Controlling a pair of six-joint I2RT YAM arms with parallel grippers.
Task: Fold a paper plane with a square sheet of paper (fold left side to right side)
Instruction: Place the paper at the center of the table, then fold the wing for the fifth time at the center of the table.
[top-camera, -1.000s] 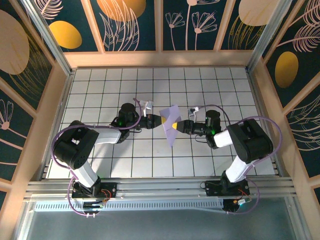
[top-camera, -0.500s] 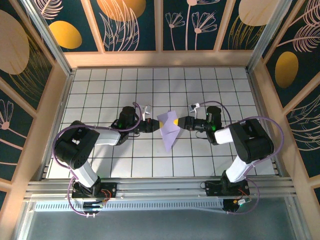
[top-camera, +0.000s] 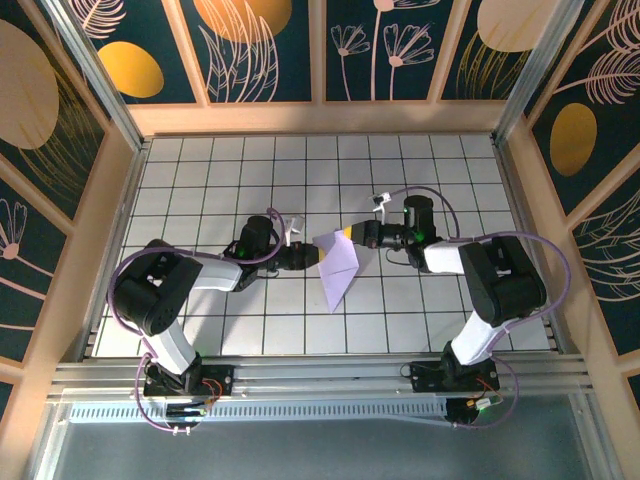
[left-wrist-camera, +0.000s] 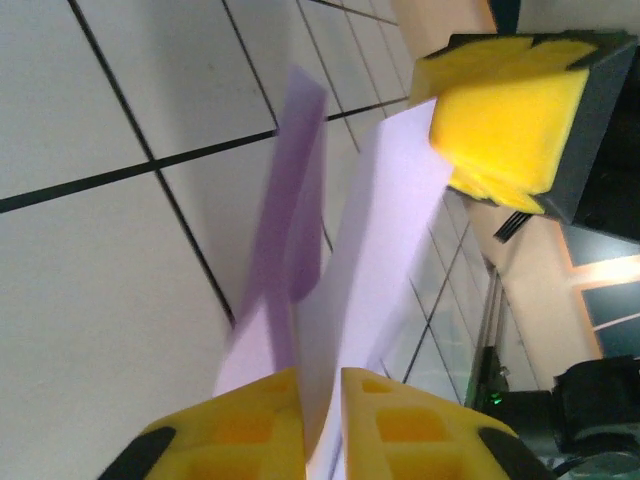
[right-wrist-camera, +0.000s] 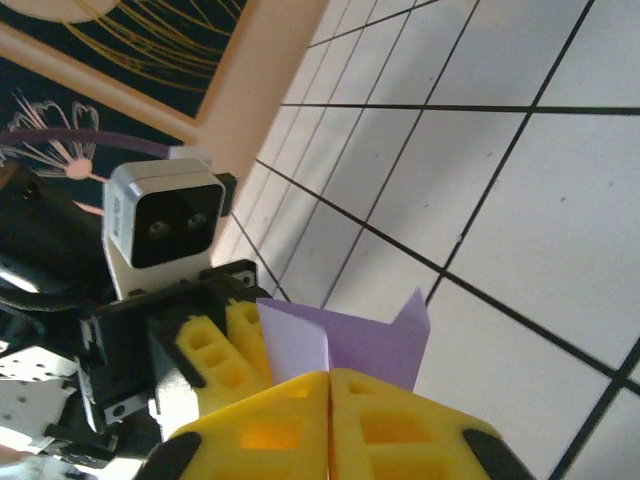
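The square sheet of paper (top-camera: 338, 265) is lavender and folded, with a point aimed at the near edge. It hangs above the tiles in the middle of the table, between both arms. My right gripper (top-camera: 351, 235) is shut on its far right corner. In the right wrist view the yellow fingers (right-wrist-camera: 400, 420) of this gripper (right-wrist-camera: 329, 375) meet, and the paper (right-wrist-camera: 375, 345) comes out from between them. My left gripper (top-camera: 313, 258) reaches the paper's left edge. Its jaws (left-wrist-camera: 320, 375) stand slightly apart, with the paper (left-wrist-camera: 375, 240) passing through the gap.
White tiled floor (top-camera: 220, 180) with wooden walls (top-camera: 320, 118) on three sides and a metal rail (top-camera: 320, 375) at the near edge. The right gripper's yellow pad (left-wrist-camera: 505, 125) shows just beyond the paper in the left wrist view, so the two grippers are close together.
My right gripper has moved toward the far side and closed on the paper's corner. My left gripper's jaws have parted a little. The paper has tilted and dropped lower.
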